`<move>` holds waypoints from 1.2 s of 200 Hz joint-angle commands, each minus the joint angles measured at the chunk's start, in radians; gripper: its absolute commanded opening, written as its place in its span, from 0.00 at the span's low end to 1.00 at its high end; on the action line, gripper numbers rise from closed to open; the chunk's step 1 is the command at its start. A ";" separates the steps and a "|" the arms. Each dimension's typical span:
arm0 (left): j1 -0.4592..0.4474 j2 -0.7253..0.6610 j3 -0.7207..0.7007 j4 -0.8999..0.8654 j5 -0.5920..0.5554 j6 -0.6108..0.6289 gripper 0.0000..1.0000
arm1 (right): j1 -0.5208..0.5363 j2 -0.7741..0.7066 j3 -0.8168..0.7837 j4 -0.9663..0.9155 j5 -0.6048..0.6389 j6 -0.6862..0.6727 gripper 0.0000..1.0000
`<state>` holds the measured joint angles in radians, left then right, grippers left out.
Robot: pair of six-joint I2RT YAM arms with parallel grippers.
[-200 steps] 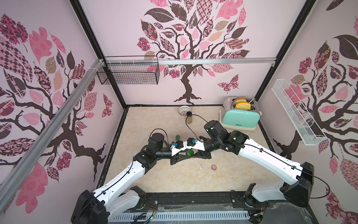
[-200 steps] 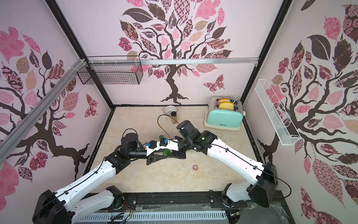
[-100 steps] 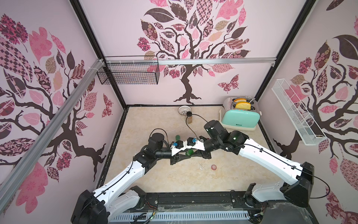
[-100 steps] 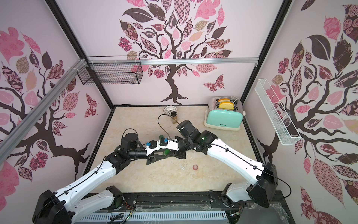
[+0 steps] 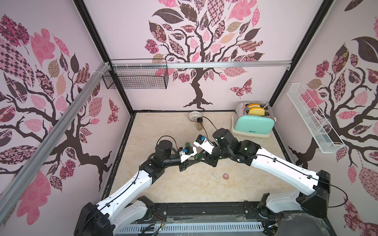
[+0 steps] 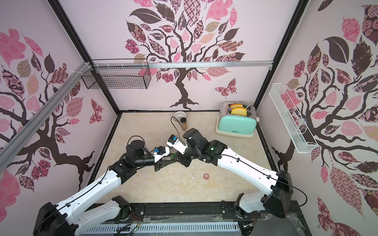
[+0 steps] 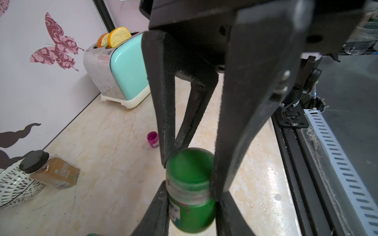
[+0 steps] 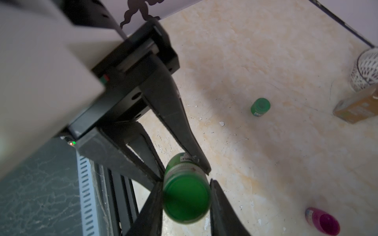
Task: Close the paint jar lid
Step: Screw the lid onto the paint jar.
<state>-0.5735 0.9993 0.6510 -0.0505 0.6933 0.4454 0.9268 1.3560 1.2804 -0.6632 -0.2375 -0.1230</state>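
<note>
The green paint jar (image 7: 191,214) hangs between two pairs of fingers (image 7: 245,102), off the table (image 7: 114,155) as far as I can judge. The left gripper (image 7: 192,194) is closed on its body; the right gripper (image 8: 186,190) is closed on the lid (image 7: 190,163). A pale band shows between lid and body, so the lid is probably not fully down. If you turn it while it sits crooked, the thread can jam. If the left gripper holds too softly, the body turns together with the lid, or slips out below the fingers.
</note>
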 commanded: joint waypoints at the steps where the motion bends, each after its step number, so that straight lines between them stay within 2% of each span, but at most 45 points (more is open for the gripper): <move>1: -0.014 -0.032 -0.005 0.055 -0.017 0.015 0.17 | 0.033 0.050 0.047 0.031 0.181 0.398 0.00; 29: -0.017 -0.044 -0.013 0.071 -0.041 0.021 0.16 | 0.050 0.118 0.113 -0.055 0.165 0.746 0.00; 53: -0.023 -0.047 -0.017 0.075 -0.048 0.022 0.16 | 0.069 0.153 0.131 -0.023 0.065 0.963 0.00; 72: -0.023 -0.049 -0.017 0.075 -0.050 0.025 0.16 | 0.077 0.168 0.132 0.004 0.010 1.098 0.00; 93: -0.025 -0.051 -0.017 0.075 -0.053 0.028 0.16 | 0.078 0.188 0.151 -0.004 -0.012 1.161 0.00; 147: -0.025 -0.054 -0.019 0.075 -0.049 0.028 0.15 | 0.080 0.213 0.181 -0.050 -0.003 1.117 0.01; 167: -0.026 -0.055 -0.019 0.075 -0.050 0.029 0.15 | 0.079 0.206 0.189 -0.061 0.019 1.030 0.19; 183: -0.026 -0.056 -0.019 0.075 -0.048 0.028 0.15 | 0.077 0.194 0.224 -0.106 0.058 0.872 0.35; 199: -0.025 -0.057 -0.021 0.074 -0.049 0.031 0.15 | 0.076 0.169 0.255 -0.177 0.165 0.676 0.48; 214: -0.026 -0.056 -0.020 0.075 -0.050 0.031 0.15 | 0.073 0.129 0.242 -0.220 0.282 0.549 0.61; 227: -0.025 -0.054 -0.019 0.074 -0.050 0.031 0.15 | 0.052 0.093 0.226 -0.240 0.316 0.515 0.74; 240: -0.026 -0.050 -0.019 0.074 -0.051 0.031 0.15 | 0.013 0.056 0.206 -0.227 0.255 0.555 0.78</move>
<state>-0.5945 0.9558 0.6117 -0.0181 0.6086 0.4713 0.9894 1.4925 1.4853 -0.8646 -0.0246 0.5438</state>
